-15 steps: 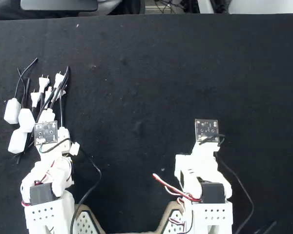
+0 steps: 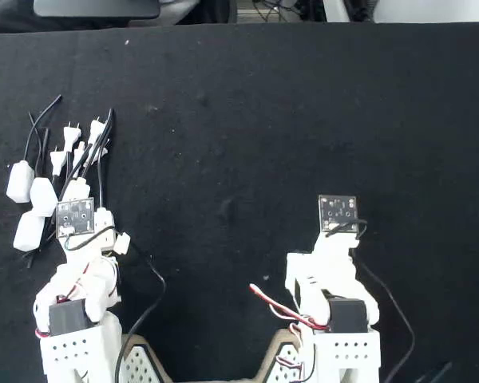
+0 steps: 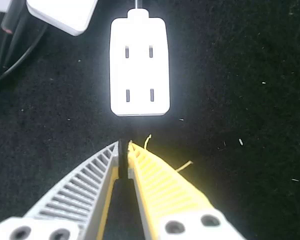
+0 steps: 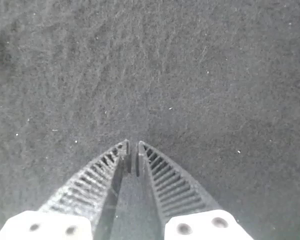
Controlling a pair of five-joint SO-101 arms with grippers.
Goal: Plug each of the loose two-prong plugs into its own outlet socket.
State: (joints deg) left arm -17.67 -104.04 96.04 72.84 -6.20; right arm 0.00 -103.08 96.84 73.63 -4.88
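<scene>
the left gripper (image 3: pixel 124 146) has its fingers pressed together on nothing, tips near but not touching a white outlet block (image 3: pixel 139 66) with two pairs of slots. a second white block (image 3: pixel 62 12) is cut off at the frame edge, with black cords (image 3: pixel 12 47) beside it. the right gripper (image 4: pixel 133 146) is likewise closed and empty over the bare black cloth (image 4: pixel 190 60). from above, the left arm (image 2: pixel 76 295) hides part of the pile. three outlet blocks (image 2: pixel 42 195) show clearly. about four two-prong plugs (image 2: pixel 72 130) lie farther out among crossing cords, hard to count.
</scene>
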